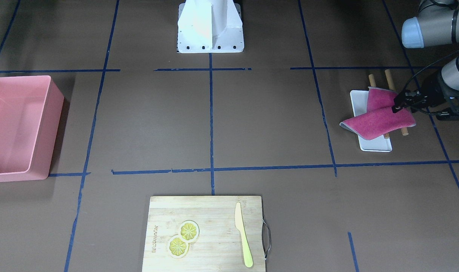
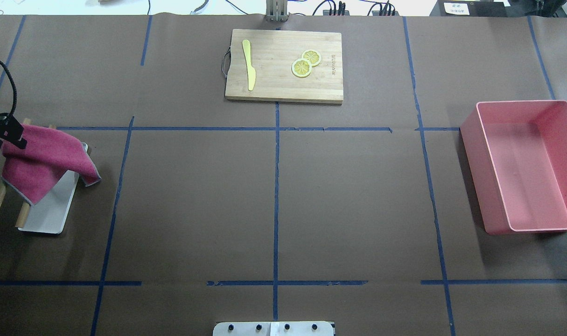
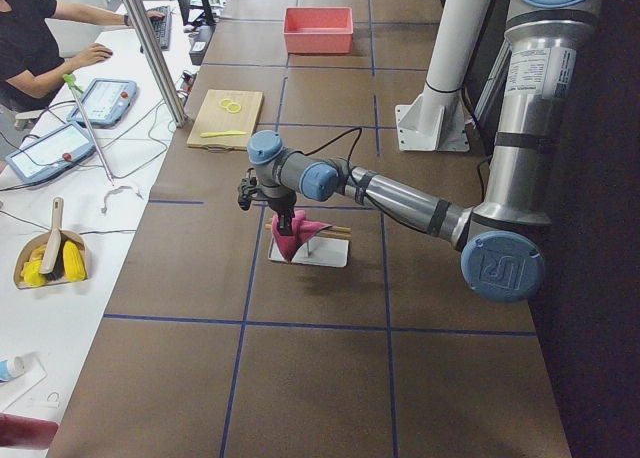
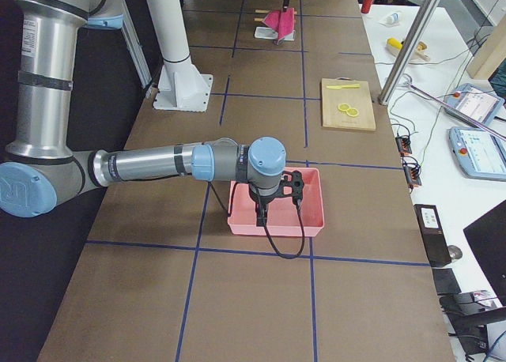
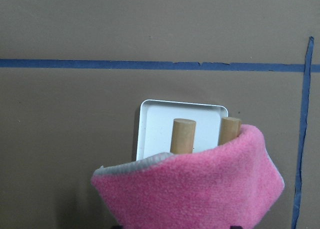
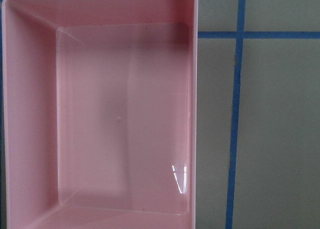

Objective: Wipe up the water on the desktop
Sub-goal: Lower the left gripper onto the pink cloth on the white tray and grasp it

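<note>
— Left pincer (image 1: 397,107)?
— Closing on the top edge of the pink cloth (image 1: 378,121), with the rest sagging below onto two wooden rods (image 1: 372,80) over a white tray (image 1: 374,145).
— Handling?
— Likely soft, light and floppy; nothing to break. Best taken by a bunched fold rather than a thin hem.
— Desktop (image 1: 252,124)?
— Directly beneath, spreading far off to the side. No water discernible on it.
— Arm pose?
— Reached out long and low, wrist bent, fingers pointing down.
— Right pincer (image 4: 263,212)?
— Poised above the pink bin (image 4: 314,220). Wide or narrow, impossible to tell.
</note>
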Robot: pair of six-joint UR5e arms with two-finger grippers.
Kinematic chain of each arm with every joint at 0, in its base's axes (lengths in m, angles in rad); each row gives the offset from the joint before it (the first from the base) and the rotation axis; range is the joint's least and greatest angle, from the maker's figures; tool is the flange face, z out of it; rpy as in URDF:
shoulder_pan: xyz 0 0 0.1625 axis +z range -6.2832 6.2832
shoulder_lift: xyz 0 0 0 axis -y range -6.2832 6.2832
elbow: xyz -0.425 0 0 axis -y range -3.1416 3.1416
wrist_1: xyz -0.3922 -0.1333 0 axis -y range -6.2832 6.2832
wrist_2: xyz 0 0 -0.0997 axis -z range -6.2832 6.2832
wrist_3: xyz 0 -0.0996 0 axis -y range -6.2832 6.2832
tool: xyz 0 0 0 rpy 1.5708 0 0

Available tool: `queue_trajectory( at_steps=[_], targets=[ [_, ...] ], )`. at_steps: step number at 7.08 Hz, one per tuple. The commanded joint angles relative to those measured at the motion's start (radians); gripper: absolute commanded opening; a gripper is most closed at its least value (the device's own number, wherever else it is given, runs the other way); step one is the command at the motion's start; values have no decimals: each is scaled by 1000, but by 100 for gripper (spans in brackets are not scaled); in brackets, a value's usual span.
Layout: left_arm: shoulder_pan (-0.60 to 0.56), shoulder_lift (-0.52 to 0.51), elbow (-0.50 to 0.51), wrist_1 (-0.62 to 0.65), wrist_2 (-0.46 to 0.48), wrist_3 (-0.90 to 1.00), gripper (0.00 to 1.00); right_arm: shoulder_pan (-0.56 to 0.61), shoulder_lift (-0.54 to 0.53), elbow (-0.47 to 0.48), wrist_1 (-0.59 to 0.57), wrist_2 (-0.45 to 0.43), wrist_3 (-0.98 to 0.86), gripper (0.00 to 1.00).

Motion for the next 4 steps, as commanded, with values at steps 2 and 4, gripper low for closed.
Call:
queue_trajectory(
  at_steps=[2,4],
  targets=[
    [0,0,-17,0,-1,-5,2,0,0,0,-1,1,0,100],
    [0,-2,-25,0,-1,-30,0,0,0,0,-1,1,0,100]
  ],
)
